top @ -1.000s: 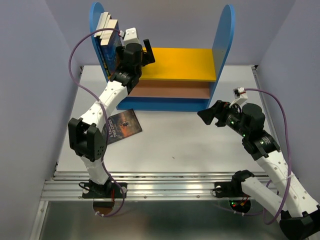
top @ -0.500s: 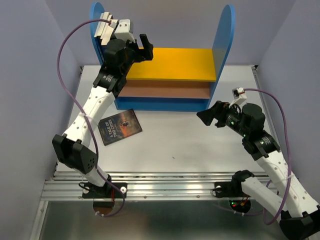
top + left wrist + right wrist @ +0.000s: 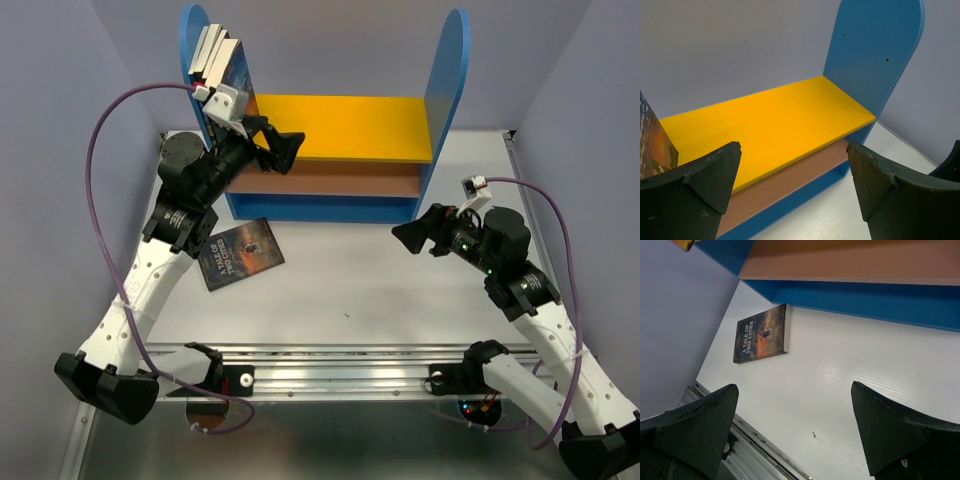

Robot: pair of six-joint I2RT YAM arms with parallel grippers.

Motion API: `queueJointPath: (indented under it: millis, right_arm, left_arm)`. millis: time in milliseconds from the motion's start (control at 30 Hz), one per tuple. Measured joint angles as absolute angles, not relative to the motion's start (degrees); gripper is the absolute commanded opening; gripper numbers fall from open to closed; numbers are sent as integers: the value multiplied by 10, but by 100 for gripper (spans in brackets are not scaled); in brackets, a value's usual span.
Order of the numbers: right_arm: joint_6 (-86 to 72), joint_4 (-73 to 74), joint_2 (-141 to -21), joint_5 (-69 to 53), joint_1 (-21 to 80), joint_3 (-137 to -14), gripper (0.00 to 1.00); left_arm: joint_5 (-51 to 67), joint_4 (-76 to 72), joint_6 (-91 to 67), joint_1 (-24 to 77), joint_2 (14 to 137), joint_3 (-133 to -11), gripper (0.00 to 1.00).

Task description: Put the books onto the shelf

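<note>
Several books point(image 3: 216, 58) stand upright at the left end of the shelf point(image 3: 350, 125), leaning on its blue left panel; an edge of one cover point(image 3: 655, 145) shows in the left wrist view. One more book, "A Tale of Two Cities" point(image 3: 238, 252) point(image 3: 761, 333), lies flat on the table in front of the shelf's left end. My left gripper point(image 3: 283, 152) point(image 3: 795, 170) hangs open and empty before the shelf's yellow board point(image 3: 770, 120). Over the table's right side my right gripper point(image 3: 412, 233) point(image 3: 795, 415) is open and empty, facing left toward the flat book.
The white table point(image 3: 400, 280) ends in a metal rail point(image 3: 330, 365) along the near edge. Grey walls close in the left, right and back. A purple cable point(image 3: 105, 140) loops from the left arm. The shelf's tall blue right panel point(image 3: 445, 80) stands at the back.
My left arm has drawn back from the shelved books, its gripper moving up and toward me, open throughout. The right arm has stayed put.
</note>
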State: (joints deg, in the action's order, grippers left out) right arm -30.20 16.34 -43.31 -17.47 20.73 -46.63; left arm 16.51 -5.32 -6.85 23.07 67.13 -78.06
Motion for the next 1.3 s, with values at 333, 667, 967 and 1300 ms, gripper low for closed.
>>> queueJointPath:
  millis: [333,667,967,1300]
  right_arm:
    - [-297,164,-439,-194,207,-466,100]
    - [-289,164,-475,-202,207,-467,100]
    - [-285,165,-497,-206,207,-469,100]
    - [-283,164,-502,-206,207,-475,100]
  left_arm:
    - [233,-62,-66,158,632,-690,99]
    - [362,-96,-68,48,621,-646,99]
    - [447,-143,-80,15,650,-645,99]
    - [487,-162,-104,-1,725,-673,99]
